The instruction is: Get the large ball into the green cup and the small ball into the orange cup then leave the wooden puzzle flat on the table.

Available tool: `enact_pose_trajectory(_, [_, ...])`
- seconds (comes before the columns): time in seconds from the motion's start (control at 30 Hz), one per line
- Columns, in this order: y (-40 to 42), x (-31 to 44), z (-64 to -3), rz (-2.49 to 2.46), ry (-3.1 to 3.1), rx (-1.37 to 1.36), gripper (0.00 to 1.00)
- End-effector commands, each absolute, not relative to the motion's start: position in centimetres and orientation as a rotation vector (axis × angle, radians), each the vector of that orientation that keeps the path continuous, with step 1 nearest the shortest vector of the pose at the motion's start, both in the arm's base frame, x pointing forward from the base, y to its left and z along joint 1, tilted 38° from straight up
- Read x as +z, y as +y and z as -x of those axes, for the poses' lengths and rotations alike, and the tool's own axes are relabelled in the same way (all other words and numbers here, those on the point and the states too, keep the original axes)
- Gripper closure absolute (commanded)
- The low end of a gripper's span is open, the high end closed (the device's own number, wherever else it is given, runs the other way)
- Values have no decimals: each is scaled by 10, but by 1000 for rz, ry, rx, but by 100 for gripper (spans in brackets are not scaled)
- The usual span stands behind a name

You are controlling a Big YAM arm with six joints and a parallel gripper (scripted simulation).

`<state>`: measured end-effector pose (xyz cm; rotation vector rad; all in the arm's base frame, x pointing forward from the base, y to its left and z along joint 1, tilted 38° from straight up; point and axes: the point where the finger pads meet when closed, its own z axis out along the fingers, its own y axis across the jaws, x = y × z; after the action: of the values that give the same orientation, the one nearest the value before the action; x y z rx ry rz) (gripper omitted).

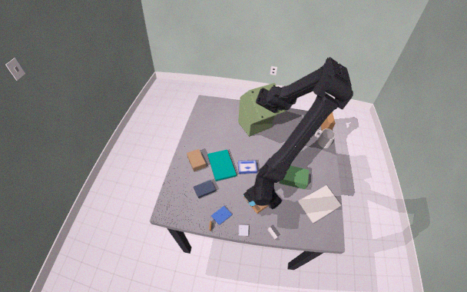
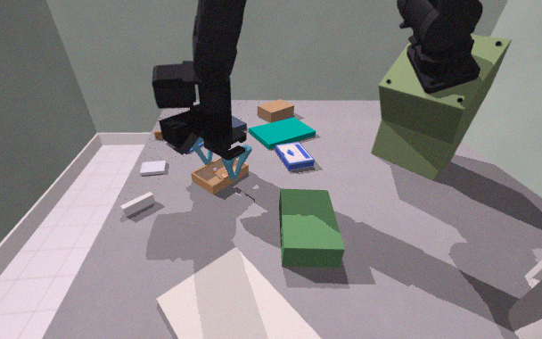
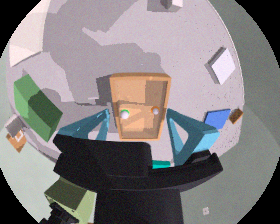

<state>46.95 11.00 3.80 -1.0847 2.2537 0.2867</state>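
Observation:
The wooden puzzle (image 2: 218, 175) is a small flat tan box lying on the table near its front edge; it also shows in the wrist view (image 3: 141, 106) and, mostly hidden by the arm, in the top view (image 1: 259, 207). A pale ball sits near the puzzle's near end, by a green spot. A small pale ball shows through the cover. My gripper (image 2: 222, 167) is open, its teal fingers standing on either side of the puzzle; it also shows in the wrist view (image 3: 143, 137). Nothing is between the fingers' grip.
A green block (image 2: 310, 227) lies to the right of the puzzle, and a white sheet (image 2: 234, 299) in front. A teal slab (image 2: 282, 131), a blue card (image 2: 294, 155), a tan block (image 2: 275, 110), small white blocks (image 2: 152, 168) and the olive arm base (image 2: 434, 107) stand around.

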Motion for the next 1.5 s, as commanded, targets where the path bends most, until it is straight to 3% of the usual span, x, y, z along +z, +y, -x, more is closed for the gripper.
enact_pose_trajectory(0.0, [95,56,-472,1069,2238,263,14])
enact_pose_trajectory(0.8, [70,102,-445,1070,2239,261,14])
enact_pose_trajectory(1.47, [69,96,-444,1071,2255,271,14])
